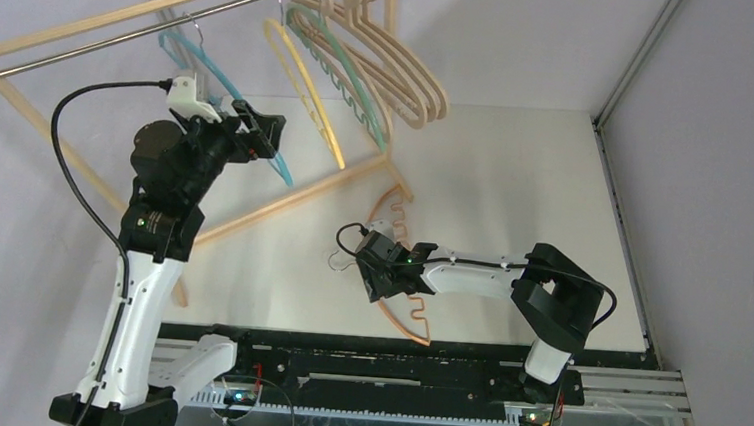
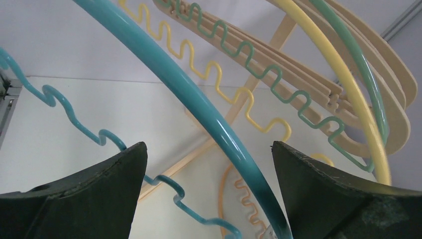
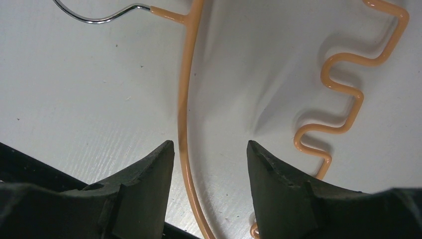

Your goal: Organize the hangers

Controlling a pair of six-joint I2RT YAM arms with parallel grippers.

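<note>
- Overhead view: a thin teal hanger with a wavy bar (image 1: 213,66) hangs on the metal rail (image 1: 114,40) of the light-wood rack frame (image 1: 76,20). It is apart from the thin yellow hanger (image 1: 306,96), the thin green hanger (image 1: 353,96) and the curved light-wood hangers (image 1: 412,85) further along. The left gripper (image 1: 258,130) is raised to the lower part of the teal hanger. A thin orange hanger with a wavy bar (image 1: 407,325) lies flat on the white tabletop (image 1: 525,183), under the right gripper (image 1: 381,268).
- Left wrist view: the left gripper (image 2: 207,147) is spread wide and the teal arm passes between its fingers (image 2: 99,189), touching neither. I judge that closing here could go wrong, because the hanger hangs freely. One finger arriving first may swing it into the yellow hanger or lift its hook from the rail.
- Right wrist view: the right gripper (image 3: 209,147) is also apart and empty. The orange arm runs between the fingers (image 3: 278,179), much nearer to one than to the other. The thin rod lies flat, so it may slide or turn when squeezed, or the tips may scrape the tabletop and miss it.
</note>
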